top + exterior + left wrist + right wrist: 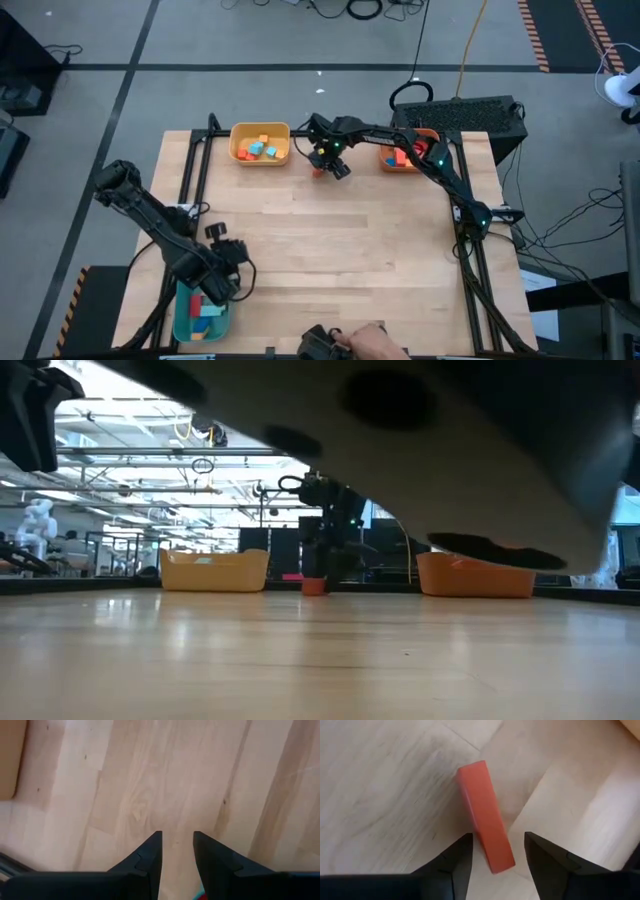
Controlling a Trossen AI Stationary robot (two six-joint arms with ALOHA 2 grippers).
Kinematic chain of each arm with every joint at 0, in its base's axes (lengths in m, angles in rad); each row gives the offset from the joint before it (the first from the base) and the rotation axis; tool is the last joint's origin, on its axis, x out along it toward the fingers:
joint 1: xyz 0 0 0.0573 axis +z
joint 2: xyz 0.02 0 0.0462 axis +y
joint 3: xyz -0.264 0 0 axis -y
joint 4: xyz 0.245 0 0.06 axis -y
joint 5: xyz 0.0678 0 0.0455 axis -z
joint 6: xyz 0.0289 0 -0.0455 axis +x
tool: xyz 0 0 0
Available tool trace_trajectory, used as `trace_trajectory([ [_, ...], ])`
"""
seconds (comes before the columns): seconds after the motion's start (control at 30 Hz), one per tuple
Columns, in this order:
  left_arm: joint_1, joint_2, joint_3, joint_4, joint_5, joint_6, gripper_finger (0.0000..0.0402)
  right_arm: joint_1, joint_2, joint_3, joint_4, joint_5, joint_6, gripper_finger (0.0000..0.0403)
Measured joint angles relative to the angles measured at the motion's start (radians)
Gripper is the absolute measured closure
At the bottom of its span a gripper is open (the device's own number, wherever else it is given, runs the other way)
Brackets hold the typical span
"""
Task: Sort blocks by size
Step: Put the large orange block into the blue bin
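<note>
On the light wooden table (340,240), the yellow plastic bin (260,143) holds small orange and light blue blocks (262,148), the orange bin (405,152), half hidden under the right arm, shows red pieces, and the teal bin (200,315) holds red and blue blocks, partly covered by the left end effector (222,262), fingers slightly spread, holding nothing. Between the yellow and orange bins the right end effector (495,852) straddles an orange-red rectangular block (485,815) on the table, its spread fingers not touching it
</note>
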Motion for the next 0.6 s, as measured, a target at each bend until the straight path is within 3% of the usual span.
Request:
trace_trajectory([
  [0.43, 0.047, 0.000, 0.000, -0.004, 0.017, 0.001, 0.0288, 0.002, 0.000, 0.000, -0.014, 0.018, 0.249, 0.0261],
  [0.6, 0.047, 0.000, 0.000, -0.004, 0.014, 0.001, 0.0288, 0.002, 0.000, 0.000, -0.023, 0.028, 0.253, 0.0262],
])
